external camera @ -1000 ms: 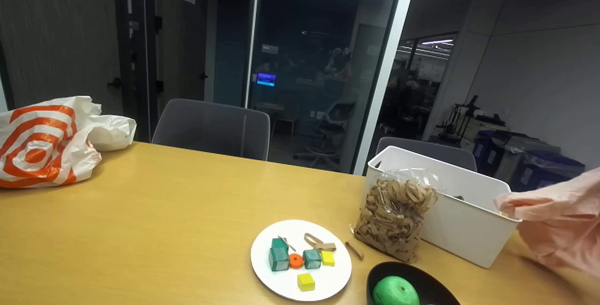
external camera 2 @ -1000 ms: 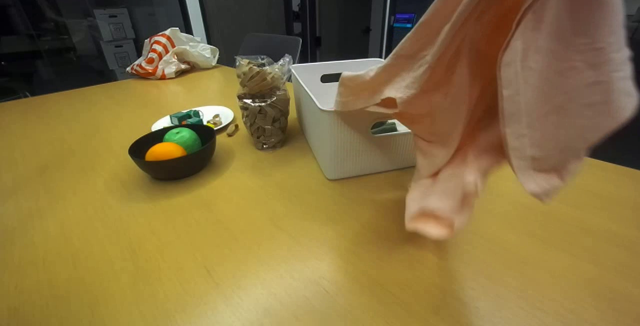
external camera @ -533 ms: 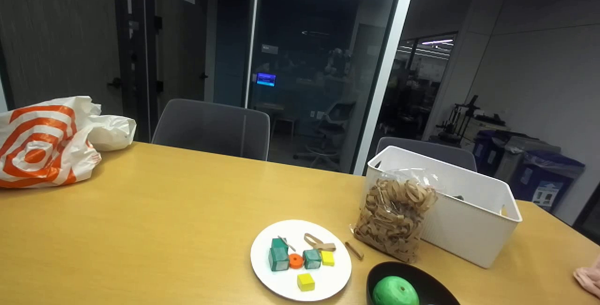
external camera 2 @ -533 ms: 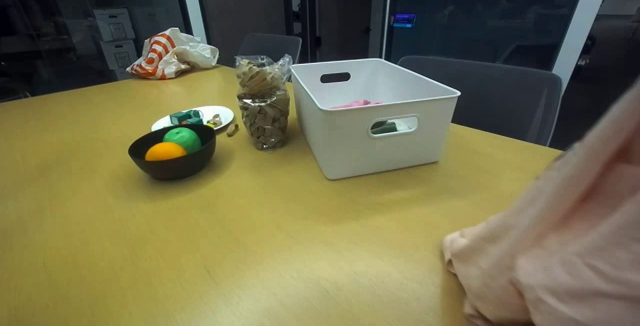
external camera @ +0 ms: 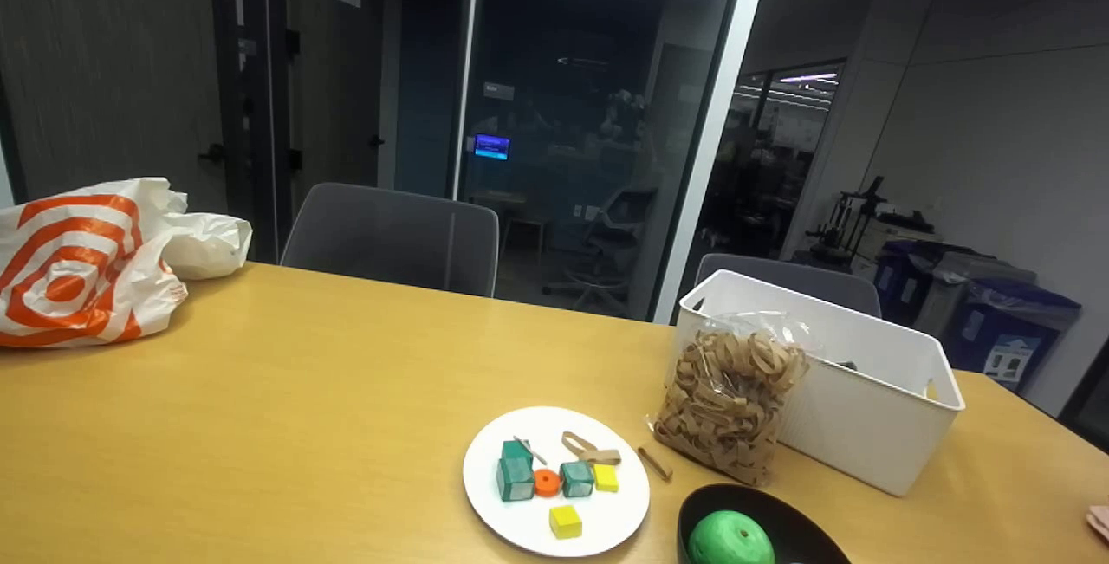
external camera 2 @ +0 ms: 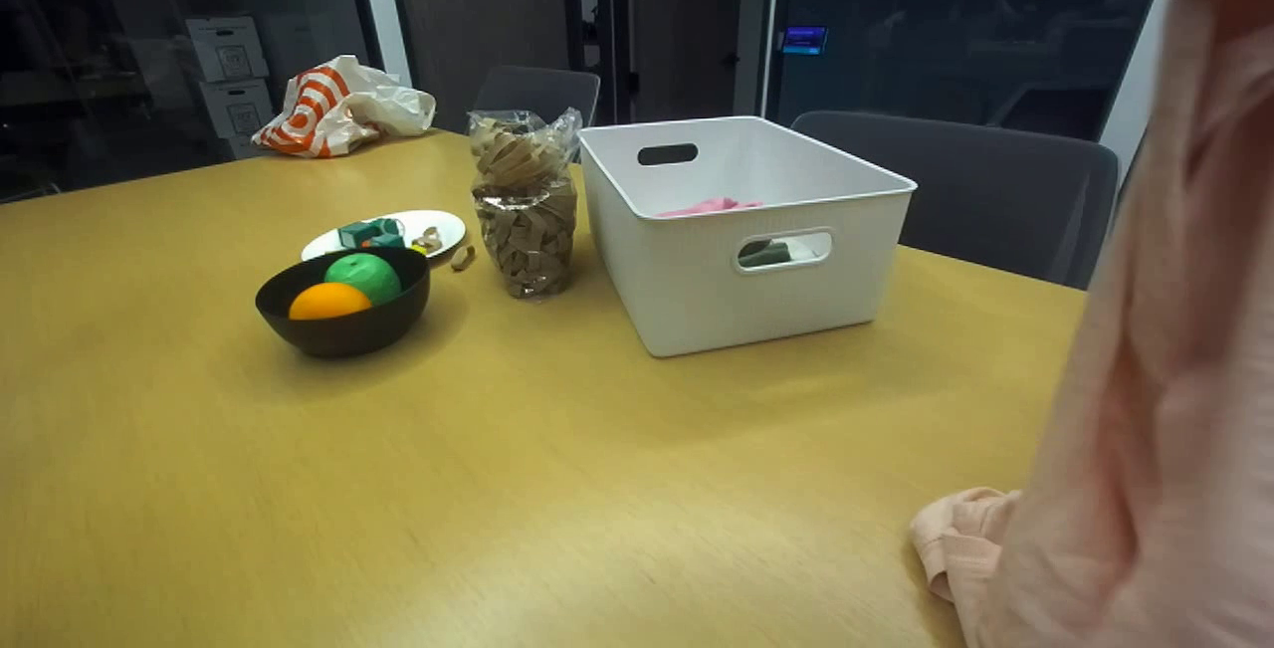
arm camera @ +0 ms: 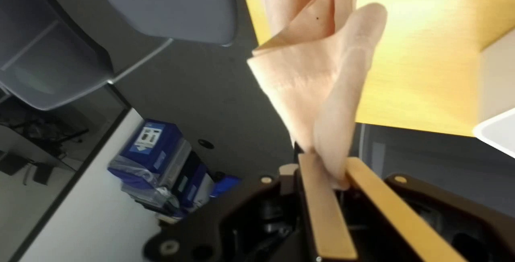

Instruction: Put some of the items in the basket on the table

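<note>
My gripper (arm camera: 330, 165) is shut on a peach-pink cloth (arm camera: 305, 73) in the wrist view; the exterior views do not show the gripper. The cloth hangs at the right of an exterior view (external camera 2: 1125, 489), its lower folds seeming to touch the table (external camera 2: 557, 489). The white basket (external camera 2: 766, 300) stands upright on the table, apart from the cloth. Inside it a pink thing (external camera 2: 712, 206) shows over the rim, and something dark green shows through the handle hole. The clear bag of tan-brown pieces (external camera: 732, 399) stands beside the basket. The red round object is on the white plate.
A black bowl (external camera 2: 343, 334) with a green ball (external camera 2: 363, 278) and an orange ball (external camera 2: 329, 301) stands left of the basket. A white plate (external camera: 520, 534) holds small coloured pieces. An orange-and-white bag (external camera: 95, 269) lies at the far end. Grey chairs (external camera 2: 975, 185) stand behind the table.
The cloth hung over the basket's near end one second ago. It has come away to the right in both exterior views and now hangs lower beside the table's right part. The basket has not moved.
</note>
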You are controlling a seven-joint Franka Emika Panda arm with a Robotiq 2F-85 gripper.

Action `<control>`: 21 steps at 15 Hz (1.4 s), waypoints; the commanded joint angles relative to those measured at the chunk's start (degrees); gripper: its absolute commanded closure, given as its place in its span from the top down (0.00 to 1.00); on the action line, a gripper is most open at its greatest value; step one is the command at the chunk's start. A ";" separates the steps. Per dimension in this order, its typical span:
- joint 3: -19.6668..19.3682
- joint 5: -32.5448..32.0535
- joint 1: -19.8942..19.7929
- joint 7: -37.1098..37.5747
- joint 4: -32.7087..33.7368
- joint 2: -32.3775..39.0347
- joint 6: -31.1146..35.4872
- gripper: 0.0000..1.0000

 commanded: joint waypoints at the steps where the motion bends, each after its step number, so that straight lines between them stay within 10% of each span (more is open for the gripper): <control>1: -1.38 10.12 8.73 -5.01 0.77 5.07 6.84 0.08; 5: -3.25 23.40 15.77 -10.66 1.77 10.54 11.47 0.07; 7: -1.26 20.24 12.79 -8.43 2.36 12.68 10.22 0.07; 16: 9.72 -25.64 -8.78 18.74 7.39 12.19 -0.92 0.06; 19: 8.23 -38.75 -4.26 26.43 7.50 10.84 -11.49 0.06; 20: 7.95 -38.40 -2.59 24.51 6.94 10.74 -14.35 0.32; 21: 6.92 -34.87 -0.51 21.05 6.23 10.82 -14.51 0.32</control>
